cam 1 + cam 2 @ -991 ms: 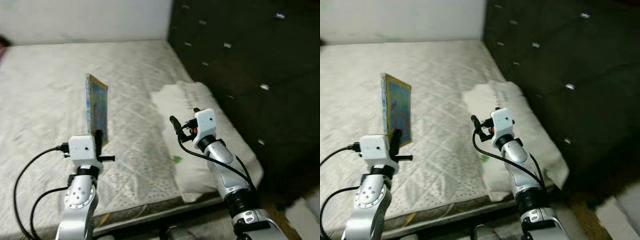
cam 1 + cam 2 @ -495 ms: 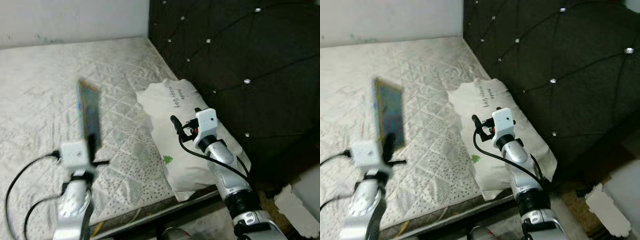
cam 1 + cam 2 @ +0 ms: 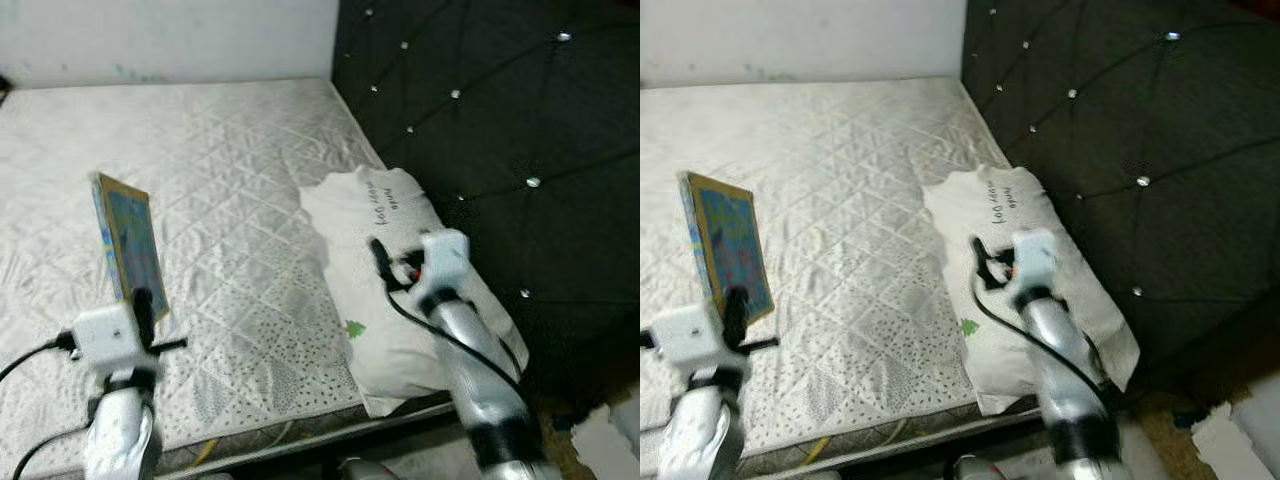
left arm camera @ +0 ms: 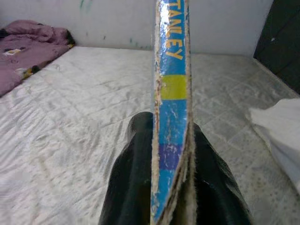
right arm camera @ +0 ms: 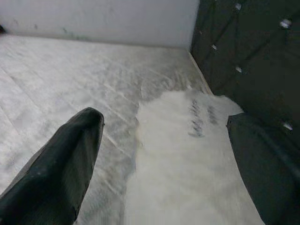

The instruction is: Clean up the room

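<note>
- Blue book [image 3: 128,245] is clamped upright in your left gripper [image 4: 171,154], over mattress [image 3: 230,150] near its front edge; thin grip, could slip.
- Right gripper [image 5: 154,154] fingers apart, empty, above pillow [image 3: 385,270] by headboard [image 3: 500,120]; could snag it.

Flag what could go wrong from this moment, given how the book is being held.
The left tool pinches the thin book only at its lower edge, upright above the mattress; it could pivot or slip out. The right tool is open, hovering over the pillow; its cable could snag the pillow.
</note>
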`<state>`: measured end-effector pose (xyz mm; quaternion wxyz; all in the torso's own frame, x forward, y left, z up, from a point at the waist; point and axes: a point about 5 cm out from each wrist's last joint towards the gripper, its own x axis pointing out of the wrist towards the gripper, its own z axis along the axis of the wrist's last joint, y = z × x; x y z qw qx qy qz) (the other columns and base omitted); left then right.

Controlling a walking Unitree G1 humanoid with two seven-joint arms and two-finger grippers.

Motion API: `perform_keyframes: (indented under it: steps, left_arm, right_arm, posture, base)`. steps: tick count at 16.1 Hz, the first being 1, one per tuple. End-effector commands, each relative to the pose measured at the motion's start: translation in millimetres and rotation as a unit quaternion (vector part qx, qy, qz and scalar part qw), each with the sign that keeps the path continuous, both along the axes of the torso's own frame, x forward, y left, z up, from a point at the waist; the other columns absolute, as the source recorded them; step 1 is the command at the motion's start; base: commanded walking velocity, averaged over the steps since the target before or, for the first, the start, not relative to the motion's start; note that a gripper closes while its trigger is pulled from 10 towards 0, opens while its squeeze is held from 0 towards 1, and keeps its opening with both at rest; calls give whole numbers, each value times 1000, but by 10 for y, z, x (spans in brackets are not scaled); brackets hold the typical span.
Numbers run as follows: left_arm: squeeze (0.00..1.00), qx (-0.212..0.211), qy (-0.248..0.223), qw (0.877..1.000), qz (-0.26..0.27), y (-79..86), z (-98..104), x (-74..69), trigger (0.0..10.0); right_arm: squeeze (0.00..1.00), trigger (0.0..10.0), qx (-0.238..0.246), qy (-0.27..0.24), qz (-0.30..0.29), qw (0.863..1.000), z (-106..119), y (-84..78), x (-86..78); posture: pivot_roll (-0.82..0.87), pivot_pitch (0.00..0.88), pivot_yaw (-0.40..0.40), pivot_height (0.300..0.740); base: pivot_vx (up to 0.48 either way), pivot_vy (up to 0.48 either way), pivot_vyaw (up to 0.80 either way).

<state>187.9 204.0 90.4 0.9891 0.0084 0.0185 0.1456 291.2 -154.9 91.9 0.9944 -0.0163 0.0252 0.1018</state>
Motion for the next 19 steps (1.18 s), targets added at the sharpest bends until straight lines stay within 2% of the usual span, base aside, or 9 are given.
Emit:
perform_keyframes:
  steps: [1,3,9,14,19]
  left_arm:
    - [0,9,-20,1000,0,5,119,-62,10000]
    - [0,6,-11,1000,9,-17,68,-128,10000]
    - [0,4,-19,1000,-13,-82,141,-11,10000]
    - [0,-1,-25,999,-30,-122,175,64,10000]
    - [0,-29,-38,997,-63,-228,223,164,10000]
  right_arm:
    - [0,10000,-10,-6,-36,999,88,-247,-54]
    - [0,10000,-20,9,-50,999,34,-359,-170]
    - [0,10000,2,16,-29,999,97,-158,-101]
    - [0,10000,1,25,-29,999,105,-162,-103]
    - [0,10000,2,21,-27,999,138,-144,-74]
  posture:
    - [-12,26,-27,740]
    - [-20,36,-27,740]
    - [-12,44,-28,740]
    - [-21,56,-30,740]
    - [-31,64,-31,740]
  base:
    - [0,0,0]
    - [0,0,0]
    - [0,0,0]
    - [0,0,-743]
    - [0,0,-745]
